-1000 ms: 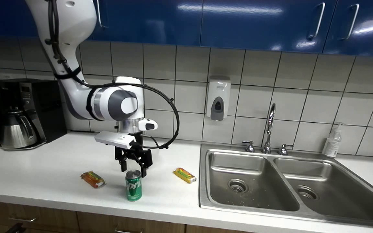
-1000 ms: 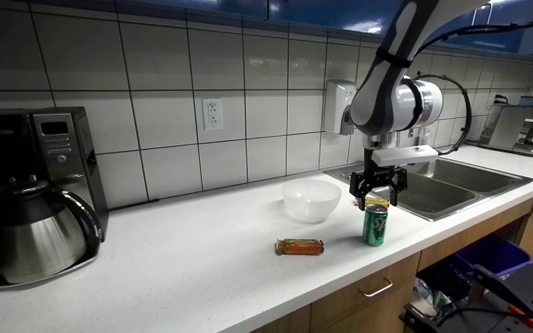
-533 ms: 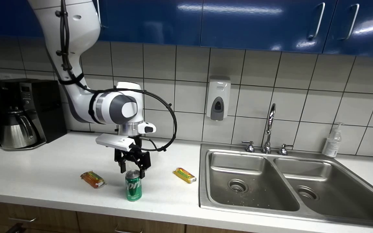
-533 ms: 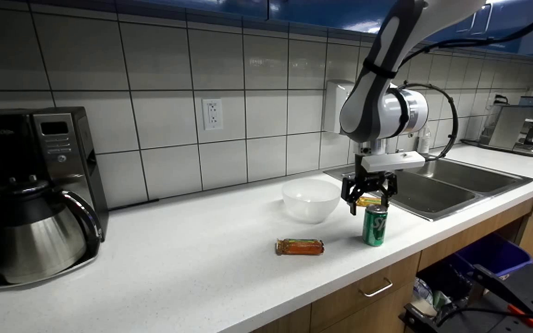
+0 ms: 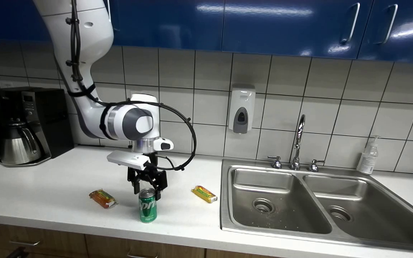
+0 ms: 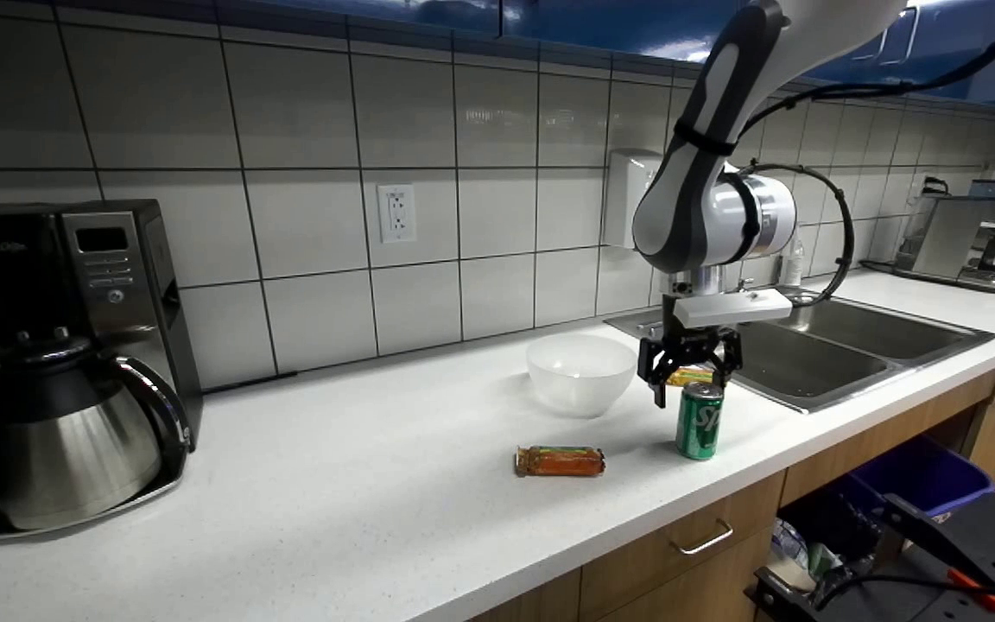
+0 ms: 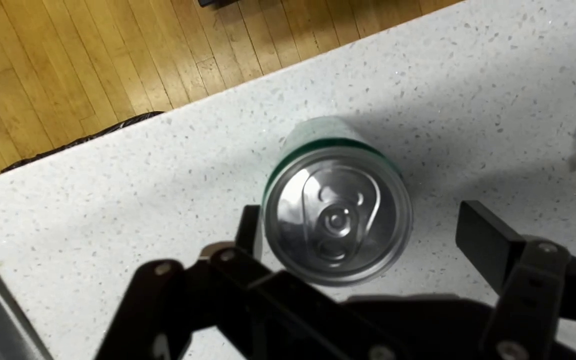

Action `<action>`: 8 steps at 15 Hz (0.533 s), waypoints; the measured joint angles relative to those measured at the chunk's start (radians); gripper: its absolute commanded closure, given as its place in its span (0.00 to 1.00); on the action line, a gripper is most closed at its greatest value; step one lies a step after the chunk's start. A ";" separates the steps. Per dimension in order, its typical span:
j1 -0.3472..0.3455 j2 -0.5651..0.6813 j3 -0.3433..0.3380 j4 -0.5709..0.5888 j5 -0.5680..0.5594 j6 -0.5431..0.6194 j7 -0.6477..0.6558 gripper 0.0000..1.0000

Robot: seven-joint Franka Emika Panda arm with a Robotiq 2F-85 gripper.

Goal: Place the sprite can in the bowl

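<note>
The green sprite can (image 5: 148, 209) stands upright on the white counter near its front edge, silvery top up. It also shows in an exterior view (image 6: 700, 425) and from above in the wrist view (image 7: 337, 217). My gripper (image 5: 147, 195) is open, pointing down, with fingertips at about the height of the can's top. In the wrist view the can's top lies between the fingers, close to the left finger (image 7: 249, 227), with a wider gap to the right finger (image 7: 483, 240). The pale translucent bowl (image 6: 581, 376) stands empty behind the can; it is out of the wrist view.
An orange-red packet (image 5: 103, 198) and a yellow packet (image 5: 204, 194) lie on either side of the can. The steel sink (image 5: 264, 200) is set in the counter. A coffee maker (image 6: 74, 371) stands at the far end. The tiled wall runs behind.
My gripper has come down toward the can and shifted leftward in the exterior view that shows the bowl. The can, bowl and packets have not moved.
</note>
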 measured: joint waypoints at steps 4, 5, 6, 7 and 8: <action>-0.003 0.005 -0.006 0.000 0.000 -0.001 0.000 0.00; -0.004 0.006 -0.008 0.000 0.000 -0.001 0.000 0.00; -0.006 0.008 -0.009 0.000 0.000 -0.001 0.000 0.00; -0.008 0.011 -0.009 0.000 0.000 -0.001 0.000 0.25; -0.009 0.014 -0.010 0.000 0.000 -0.001 0.000 0.26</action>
